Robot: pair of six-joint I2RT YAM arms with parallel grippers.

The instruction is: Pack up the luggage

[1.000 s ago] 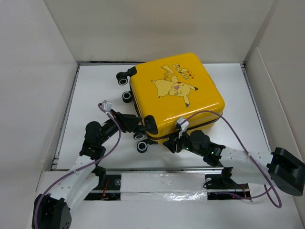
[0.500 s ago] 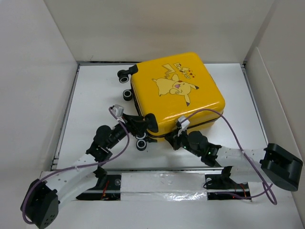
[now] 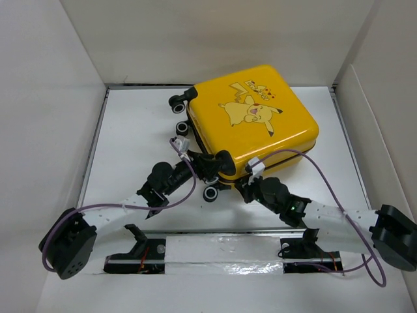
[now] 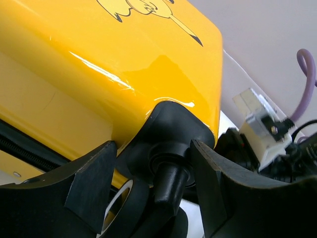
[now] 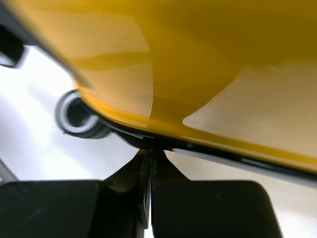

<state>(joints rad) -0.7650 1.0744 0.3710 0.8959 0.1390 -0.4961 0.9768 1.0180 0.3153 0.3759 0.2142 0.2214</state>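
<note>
Luggage (image 3: 251, 120): closed, lying flat, print up, on the far half of the counter (image 3: 130, 143), right of centre.
Left jaws: spread, one on either side of the black wheel mount (image 4: 173, 124) at the case's near-left corner.
Right jaws: pressed together, tips at the black seam (image 5: 237, 157) on the near side.

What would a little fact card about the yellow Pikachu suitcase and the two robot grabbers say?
Luggage: bright-yellow hard-shell suitcase, lying flat, closed, Pikachu print up
Wheels: black wheels on the side by the left arm
Left gripper: open, fingers either side of a black corner wheel mount
Right gripper: shut, tips at the black seam
</note>
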